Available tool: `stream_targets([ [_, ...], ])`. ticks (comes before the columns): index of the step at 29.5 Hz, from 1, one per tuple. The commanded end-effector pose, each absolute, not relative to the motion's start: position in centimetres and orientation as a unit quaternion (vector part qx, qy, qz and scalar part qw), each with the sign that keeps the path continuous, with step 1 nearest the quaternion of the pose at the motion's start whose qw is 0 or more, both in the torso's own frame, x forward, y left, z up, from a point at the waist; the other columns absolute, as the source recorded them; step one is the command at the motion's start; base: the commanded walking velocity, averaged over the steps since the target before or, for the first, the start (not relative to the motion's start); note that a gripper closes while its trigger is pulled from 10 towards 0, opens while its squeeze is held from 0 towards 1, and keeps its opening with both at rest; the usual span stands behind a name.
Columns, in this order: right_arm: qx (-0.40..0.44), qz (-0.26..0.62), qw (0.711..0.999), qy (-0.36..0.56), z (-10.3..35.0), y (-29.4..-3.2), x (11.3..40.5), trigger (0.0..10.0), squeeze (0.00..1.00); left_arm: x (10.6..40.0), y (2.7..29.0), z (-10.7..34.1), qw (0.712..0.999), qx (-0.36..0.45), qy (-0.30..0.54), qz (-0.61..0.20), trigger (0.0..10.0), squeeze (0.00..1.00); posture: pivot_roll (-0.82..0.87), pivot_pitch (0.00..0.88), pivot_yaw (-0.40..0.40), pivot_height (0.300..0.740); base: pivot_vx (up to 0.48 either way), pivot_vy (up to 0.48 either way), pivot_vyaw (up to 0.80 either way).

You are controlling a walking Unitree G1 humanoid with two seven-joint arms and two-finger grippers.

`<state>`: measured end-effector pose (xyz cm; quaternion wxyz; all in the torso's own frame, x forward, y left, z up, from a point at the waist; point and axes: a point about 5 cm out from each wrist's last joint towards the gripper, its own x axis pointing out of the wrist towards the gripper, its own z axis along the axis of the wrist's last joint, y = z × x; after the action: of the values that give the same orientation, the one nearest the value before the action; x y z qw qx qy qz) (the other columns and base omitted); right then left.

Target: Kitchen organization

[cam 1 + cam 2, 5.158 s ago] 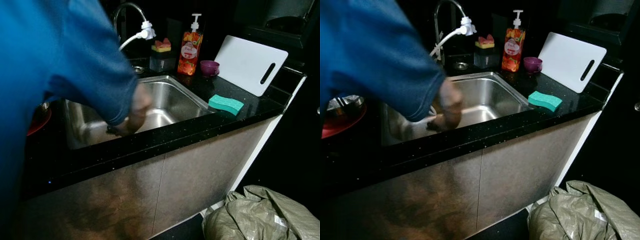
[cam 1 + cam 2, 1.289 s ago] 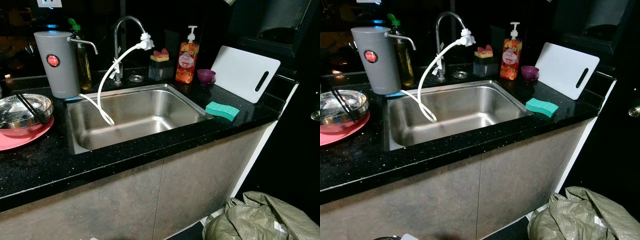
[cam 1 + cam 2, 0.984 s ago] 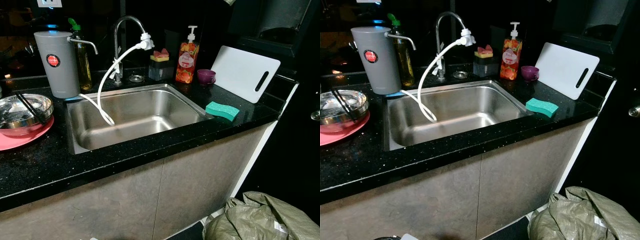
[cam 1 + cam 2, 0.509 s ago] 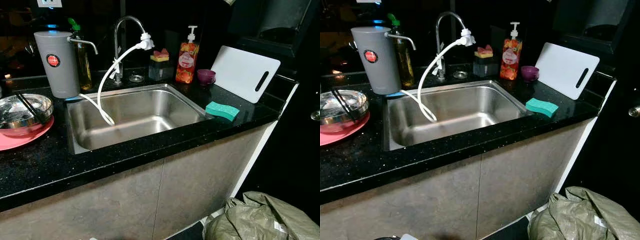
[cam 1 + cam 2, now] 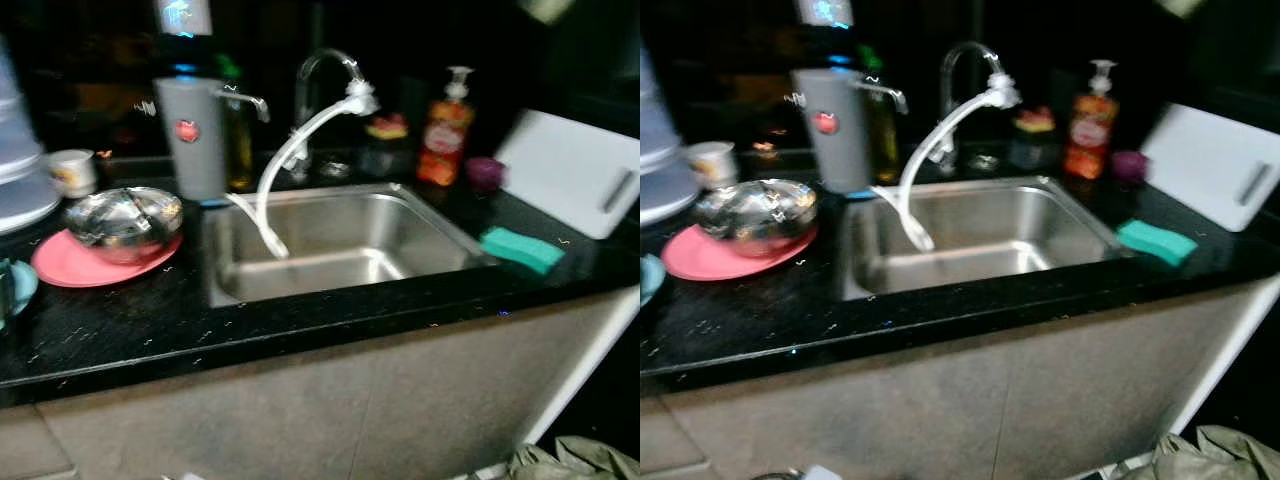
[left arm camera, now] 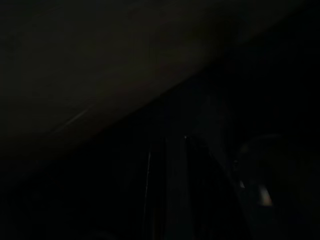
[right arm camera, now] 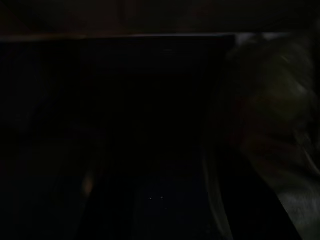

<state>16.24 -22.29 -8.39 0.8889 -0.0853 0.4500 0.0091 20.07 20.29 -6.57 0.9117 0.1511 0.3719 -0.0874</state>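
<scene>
Left eye view, blurred, looks down on a dark desk (image 5: 120, 330) with a steel sink (image 5: 340, 245) set in it. The task names no single thing; the likeliest candidates, as a judgement, are the loose pieces on the desk: a steel bowl (image 5: 122, 222) sitting on a pink plate (image 5: 70, 268) on the robot's left of the sink, and a green sponge (image 5: 522, 249) lying flat on the desk at the sink's right corner, its long axis running roughly along the desk edge.

Neither arm is raised over the desk. Both wrist views are nearly black, so whether either pair of jaws is spread or pressed together cannot be told. Everything on the desk appears to lie above and forward of the jaws. By side alone, the bowl and plate would suit the left arm, the sponge the right.

Further out, a white hose (image 5: 290, 170) curves from the tap (image 5: 320, 70) into the sink. A grey canister (image 5: 190, 135) stands behind the bowl, a soap bottle (image 5: 445, 130) behind the sink, and a white board (image 5: 575, 170) leans at the far right.
</scene>
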Motion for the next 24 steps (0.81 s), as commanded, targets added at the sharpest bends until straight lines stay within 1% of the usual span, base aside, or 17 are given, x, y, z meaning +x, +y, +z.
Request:
stream_targets([
  [1, -0.087, 0.002, 0.882, 0.464, -8.61, -22.92, 15.49, 10.0, 0.0, 19.05, 19.82, -7.24, 0.905, 0.145, 0.389, -0.093, 10.0, 0.0, -0.01, 0.087, -0.061, 0.74, 0.0, 0.0, 0.8],
  [9, -0.089, 0.001, 0.881, 0.465, -8.6, -22.97, 15.5, 10.0, 0.0, 19.03, 19.88, -7.25, 0.904, 0.146, 0.39, -0.093, 10.0, 0.0, -0.01, 0.085, -0.06, 0.74, 0.0, 0.0, 0.78],
  [24, -0.079, -0.007, 0.881, 0.467, -8.66, -22.93, 15.43, 10.0, 0.0, 19.0, 19.94, -7.27, 0.904, 0.146, 0.391, -0.093, 10.0, 0.0, -0.01, 0.087, -0.058, 0.74, 0.0, 0.0, 0.0],
])
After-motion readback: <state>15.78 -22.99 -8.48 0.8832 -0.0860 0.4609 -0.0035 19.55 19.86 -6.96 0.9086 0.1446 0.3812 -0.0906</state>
